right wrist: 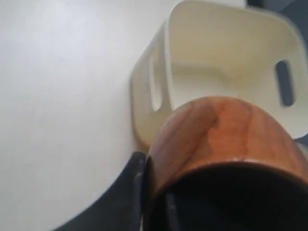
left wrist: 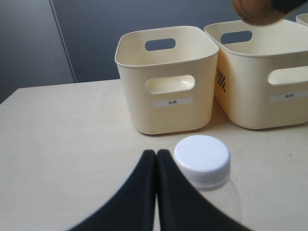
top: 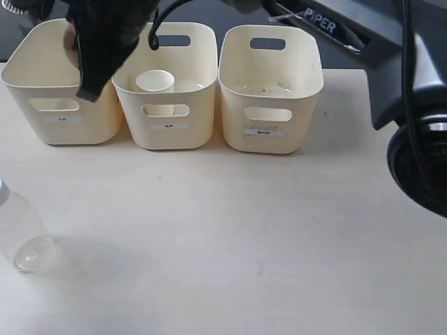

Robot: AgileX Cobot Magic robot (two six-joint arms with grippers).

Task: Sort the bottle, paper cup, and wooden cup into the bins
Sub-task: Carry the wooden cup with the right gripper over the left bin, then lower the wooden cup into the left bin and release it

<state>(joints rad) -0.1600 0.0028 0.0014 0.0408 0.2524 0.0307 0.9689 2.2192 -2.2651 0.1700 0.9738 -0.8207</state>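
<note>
The wooden cup point(right wrist: 216, 134) is held above the empty left bin point(right wrist: 231, 67), my right gripper point(right wrist: 154, 192) shut on its wall with one finger outside and one inside. In the exterior view that gripper point(top: 87, 84) reaches across over the left bin point(top: 59, 105). The white paper cup point(top: 155, 82) stands in the middle bin point(top: 167, 125). The right bin point(top: 269, 118) holds no task object. The clear bottle point(top: 24, 234) stands on the table at the far left. Its white cap point(left wrist: 202, 156) is right beside my left gripper point(left wrist: 156, 155), which is shut on nothing.
The three bins stand in a row along the table's far edge point(top: 363, 73). The right arm point(top: 377, 49) spans the top of the exterior view from the right. The left bin's front label point(left wrist: 172, 102) faces the left wrist camera.
</note>
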